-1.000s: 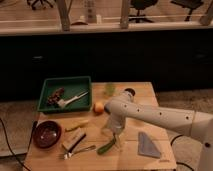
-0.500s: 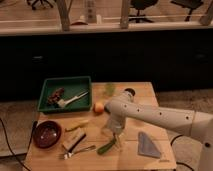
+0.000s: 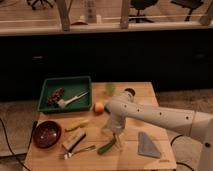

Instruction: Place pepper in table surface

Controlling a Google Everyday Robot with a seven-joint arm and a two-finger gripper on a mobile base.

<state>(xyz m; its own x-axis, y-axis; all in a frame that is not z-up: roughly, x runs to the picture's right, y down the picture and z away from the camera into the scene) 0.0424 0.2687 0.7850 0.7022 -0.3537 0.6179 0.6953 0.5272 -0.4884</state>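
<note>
Pepper [image 3: 106,147]: small, slim, dark-green and a little curved. It lies flat near the front edge of the light tan wooden table surface [image 3: 141,93], outside the green rectangular tray [image 3: 65,79].
My gripper [image 3: 114,136]: it hangs at the end of my white arm, pointing down, just above the right end of the pepper. I cannot tell if it touches the pepper.
State of my claw: it is released.
Neighbours: a thin metal utensil [image 3: 77,151] is just to the left of the pepper, and a grey-blue folded cloth [image 3: 148,145] lies near on the right. A yellow elongated piece [image 3: 76,124] and a dark red round bowl [image 3: 46,134] are further to the left.
Step in hand: I judge that it is the very end of the placing, because the pepper seems to rest on the wood already.
Next move: I think I must be sure that the pepper is free. Then I should rise straight up, so that I do not drag it or push the utensil.
</note>
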